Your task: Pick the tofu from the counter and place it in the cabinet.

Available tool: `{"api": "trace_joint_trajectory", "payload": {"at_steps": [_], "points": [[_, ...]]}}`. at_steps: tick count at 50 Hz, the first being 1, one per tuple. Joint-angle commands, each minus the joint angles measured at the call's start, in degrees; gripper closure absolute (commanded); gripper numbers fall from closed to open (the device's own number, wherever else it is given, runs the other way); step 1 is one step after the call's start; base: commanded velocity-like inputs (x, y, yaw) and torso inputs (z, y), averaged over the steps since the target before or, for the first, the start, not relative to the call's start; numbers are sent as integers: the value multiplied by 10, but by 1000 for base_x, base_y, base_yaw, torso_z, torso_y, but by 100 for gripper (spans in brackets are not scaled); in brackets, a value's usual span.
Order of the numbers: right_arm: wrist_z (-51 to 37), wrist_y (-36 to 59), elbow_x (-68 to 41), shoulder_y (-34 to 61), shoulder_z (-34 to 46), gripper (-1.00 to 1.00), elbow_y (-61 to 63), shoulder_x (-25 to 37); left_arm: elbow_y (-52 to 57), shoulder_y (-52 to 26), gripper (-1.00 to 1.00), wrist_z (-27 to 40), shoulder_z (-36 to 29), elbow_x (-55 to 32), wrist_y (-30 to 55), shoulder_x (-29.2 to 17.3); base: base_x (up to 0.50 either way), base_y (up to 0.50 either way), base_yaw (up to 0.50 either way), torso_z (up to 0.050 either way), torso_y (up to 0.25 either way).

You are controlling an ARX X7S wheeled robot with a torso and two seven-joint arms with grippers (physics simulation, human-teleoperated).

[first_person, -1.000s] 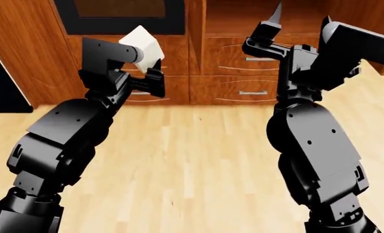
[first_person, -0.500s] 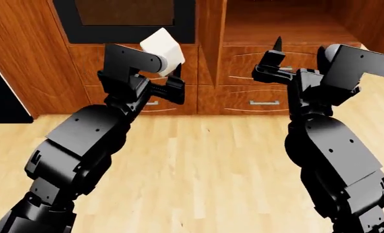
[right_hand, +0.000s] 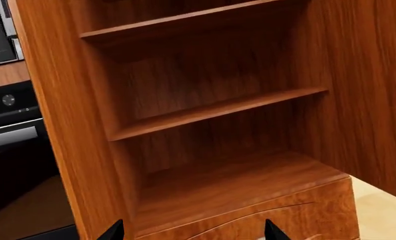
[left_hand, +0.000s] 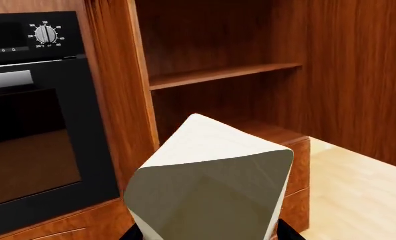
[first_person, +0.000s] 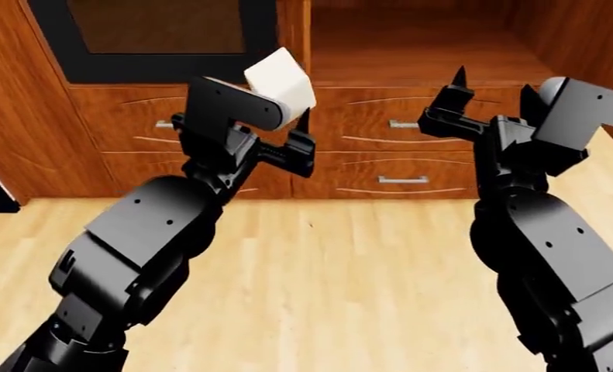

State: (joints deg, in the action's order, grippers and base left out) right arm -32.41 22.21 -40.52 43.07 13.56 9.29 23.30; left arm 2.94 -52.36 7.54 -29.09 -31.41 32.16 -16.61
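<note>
Open cabinet ahead, raised left claw pinching tofu, right claw spread.

2 glossy black arms of blocky, rounded segments, seemingly dotted with small screws.

- A home kitchen, rendered in a simulator.
- Built-in oven with black frame, dark glass door and a dial on its control strip, set into reddish-brown wood.
- Just beside the oven, an open cabinet of the same glossy wood, with inner shelves one above another.
- Below the cabinet, drawers with silver bar handles, running across under the oven too.
- Pale wood-plank floor reaching up to the foot of the drawers.
- A block of tofu up in front of the oven's edge, food fitting a kitchen.
</note>
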Motion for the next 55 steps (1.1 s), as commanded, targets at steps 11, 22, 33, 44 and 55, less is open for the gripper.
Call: {"api": "trace_joint_trajectory", "payload": {"at_steps": [11,22,33,44,55], "points": [[-9,13,-10,-20,0,-100,44,20,77,11,100,36,-11,-23,32,-2,-1,-500,0,0,1],[-8,11,-10,-34,-7,-100,71,40,42,-5,100,60,-12,-23,31,43,-1,-500,0,0,1],[-7,5,-6,-38,-7,-100,71,43,38,-2,100,62,-20,-18,25,44,46,-481,0,0,0],[-11,-4,11,-51,-4,-100,70,50,6,-13,100,70,-18,-7,14,51,496,-19,0,1,1],[-17,-8,11,-55,-6,-100,53,41,-2,-15,100,65,-29,4,5,43,486,47,0,0,1]]}}
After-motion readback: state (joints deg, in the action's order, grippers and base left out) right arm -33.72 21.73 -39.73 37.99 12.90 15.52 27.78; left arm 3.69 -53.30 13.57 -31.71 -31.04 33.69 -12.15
